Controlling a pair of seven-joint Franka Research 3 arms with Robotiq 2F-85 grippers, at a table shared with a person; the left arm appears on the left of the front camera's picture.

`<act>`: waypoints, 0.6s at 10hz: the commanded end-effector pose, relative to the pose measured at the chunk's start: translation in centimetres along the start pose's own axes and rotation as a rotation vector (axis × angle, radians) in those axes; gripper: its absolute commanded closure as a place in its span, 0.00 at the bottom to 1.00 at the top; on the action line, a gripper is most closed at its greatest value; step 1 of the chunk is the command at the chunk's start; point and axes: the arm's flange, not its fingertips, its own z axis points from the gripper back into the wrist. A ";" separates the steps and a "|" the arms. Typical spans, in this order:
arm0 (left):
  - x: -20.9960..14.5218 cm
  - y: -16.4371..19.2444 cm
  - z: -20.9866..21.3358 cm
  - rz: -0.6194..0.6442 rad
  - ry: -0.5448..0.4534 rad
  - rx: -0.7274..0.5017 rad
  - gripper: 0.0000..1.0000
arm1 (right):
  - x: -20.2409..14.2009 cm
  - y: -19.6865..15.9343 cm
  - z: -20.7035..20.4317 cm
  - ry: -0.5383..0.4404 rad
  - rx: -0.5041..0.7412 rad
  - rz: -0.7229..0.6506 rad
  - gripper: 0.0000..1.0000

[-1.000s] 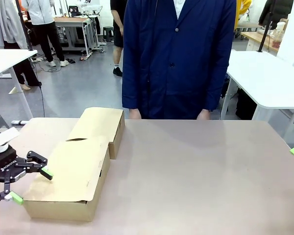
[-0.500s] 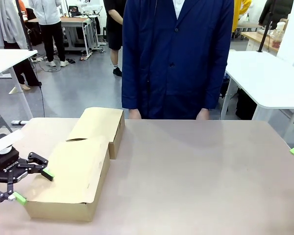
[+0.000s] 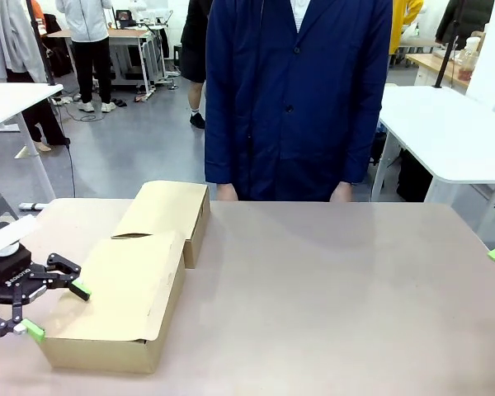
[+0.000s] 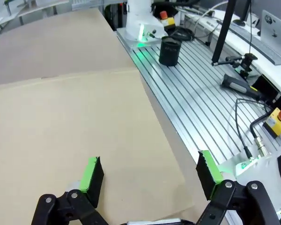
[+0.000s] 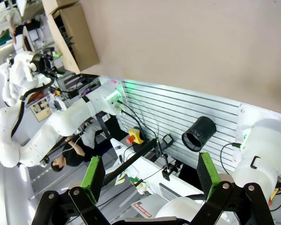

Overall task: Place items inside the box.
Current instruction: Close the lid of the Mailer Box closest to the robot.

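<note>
From my seat I saw the left gripper (image 3: 48,308) at the lower left of the front view, jaws spread wide and holding nothing, one green pad over the near left edge of the cardboard box (image 3: 136,280) and the other just off its corner. The box sat in the left half of the table (image 3: 330,289), its flaps lying flat over the top, so I could not tell what was inside, and I could make out none of the items on the tabletop.

In the left wrist view the gripper (image 4: 150,176) hung above the box flap (image 4: 70,136), which filled the left and centre of that picture, with a ribbed metal base plate (image 4: 201,103) running down the right side.

The right gripper (image 5: 150,171) was also wide open and empty in its own wrist view, aimed past the table edge; the box (image 5: 70,33) showed at the upper left there. A person in a dark blue coat (image 3: 297,99) stood at the top centre of the front view, behind the table's far edge.
</note>
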 end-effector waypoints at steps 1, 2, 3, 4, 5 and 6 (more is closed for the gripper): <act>3.1 -2.5 0.7 -0.006 -0.116 0.093 0.00 | 0.0 0.1 -0.1 0.001 0.022 0.017 0.00; 4.4 -2.3 2.7 0.019 -0.160 0.151 0.00 | 0.0 0.1 -0.1 0.001 0.022 0.017 0.00; 5.5 -2.0 4.9 0.115 -0.204 0.193 0.00 | 0.0 0.1 -0.1 0.001 0.022 0.017 0.00; 6.0 -1.4 7.1 0.353 -0.252 0.223 0.00 | 0.0 0.1 -0.1 0.001 0.022 0.017 0.00; 5.9 -0.6 9.1 0.628 -0.361 0.286 0.00 | 0.0 0.1 -0.1 0.001 0.022 0.017 0.00; 5.0 -0.5 10.8 0.811 -0.386 0.258 0.00 | 0.0 0.1 -0.1 0.001 0.022 0.017 0.00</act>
